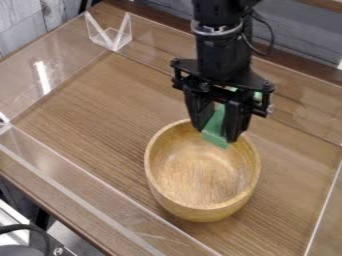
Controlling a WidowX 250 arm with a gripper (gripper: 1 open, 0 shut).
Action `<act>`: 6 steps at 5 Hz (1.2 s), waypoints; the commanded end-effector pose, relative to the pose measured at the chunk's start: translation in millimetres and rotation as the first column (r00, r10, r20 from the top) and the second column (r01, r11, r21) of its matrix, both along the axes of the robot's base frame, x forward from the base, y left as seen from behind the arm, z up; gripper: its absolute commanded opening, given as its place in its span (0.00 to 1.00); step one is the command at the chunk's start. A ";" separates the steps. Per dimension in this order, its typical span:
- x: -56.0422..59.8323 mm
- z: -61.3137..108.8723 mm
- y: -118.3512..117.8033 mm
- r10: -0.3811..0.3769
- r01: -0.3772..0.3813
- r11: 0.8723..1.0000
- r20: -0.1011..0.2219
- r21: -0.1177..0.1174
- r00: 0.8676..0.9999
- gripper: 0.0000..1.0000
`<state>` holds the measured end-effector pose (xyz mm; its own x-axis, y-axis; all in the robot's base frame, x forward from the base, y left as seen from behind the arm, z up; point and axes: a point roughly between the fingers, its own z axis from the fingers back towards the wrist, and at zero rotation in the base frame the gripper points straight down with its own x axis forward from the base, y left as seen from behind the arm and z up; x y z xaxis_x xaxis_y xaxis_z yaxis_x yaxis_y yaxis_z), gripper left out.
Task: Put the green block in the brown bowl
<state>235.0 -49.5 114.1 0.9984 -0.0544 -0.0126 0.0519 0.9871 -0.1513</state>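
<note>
The brown bowl [201, 205] stands on the wooden table near the front, round, light wood with a thick rim. Above its far rim hangs my gripper [221, 131], black, pointing straight down. It is shut on the green block [214, 127], a bright green bar held upright and slightly tilted between the fingers. The block's lower end hangs just above the bowl's back edge and its upper end is hidden by the fingers.
Clear acrylic walls [60, 95] fence the wooden table [94, 115] on the left, front and right. A small clear stand [110, 30] sits at the far left corner. Cables trail behind the arm.
</note>
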 end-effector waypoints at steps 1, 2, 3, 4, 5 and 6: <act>12.4 9.1 1.9 -0.002 0.002 1.000 0.063 -0.009 0.998 0.00; 17.1 7.6 4.0 -0.008 0.009 1.000 0.076 -0.011 0.997 0.00; 21.8 6.4 6.2 -0.016 0.017 1.000 0.090 -0.012 0.996 0.00; 26.1 5.2 7.8 -0.025 0.027 1.000 0.104 -0.014 0.994 0.00; 30.2 4.9 10.0 -0.033 0.035 0.999 0.118 -0.015 0.993 0.00; 33.8 5.3 11.8 -0.041 0.043 0.999 0.131 -0.016 0.990 0.00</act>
